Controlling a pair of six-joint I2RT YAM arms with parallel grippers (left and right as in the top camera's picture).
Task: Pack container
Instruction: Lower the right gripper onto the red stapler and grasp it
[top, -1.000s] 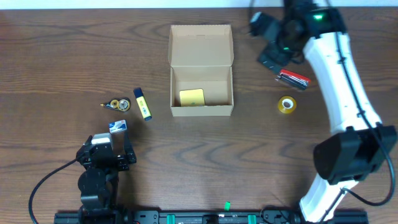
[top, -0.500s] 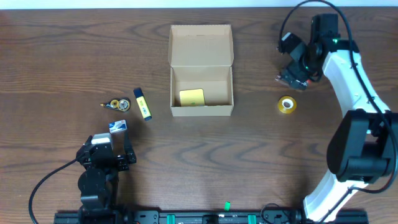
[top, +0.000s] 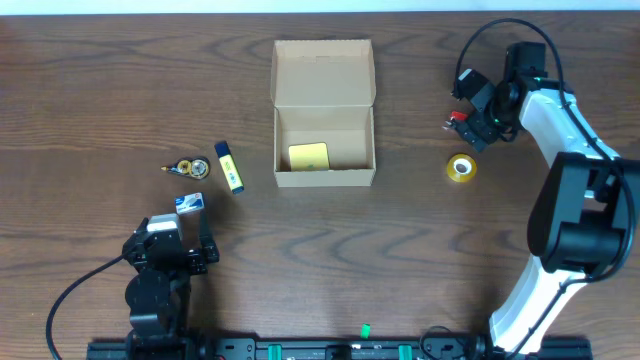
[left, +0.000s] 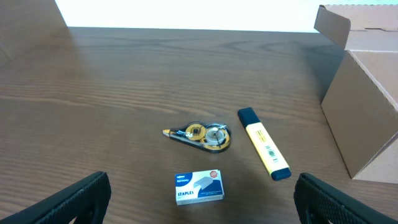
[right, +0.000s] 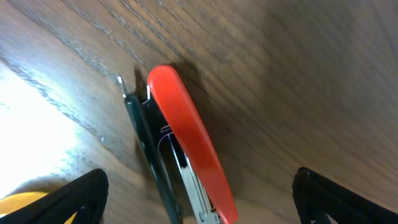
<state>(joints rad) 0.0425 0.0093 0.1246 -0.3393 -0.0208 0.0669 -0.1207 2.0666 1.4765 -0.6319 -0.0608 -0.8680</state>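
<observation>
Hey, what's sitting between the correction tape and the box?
The highlighter lies between the correction tape and the box, apart from both. The overhead view shows it, and the left wrist view does too.

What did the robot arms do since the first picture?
The right arm's fingers swung away from the box, to the right and nearer, and now hang over the red stapler, open, gripping nothing. The left arm's fingers, the box, the highlighter and the tape roll stayed put.
</observation>
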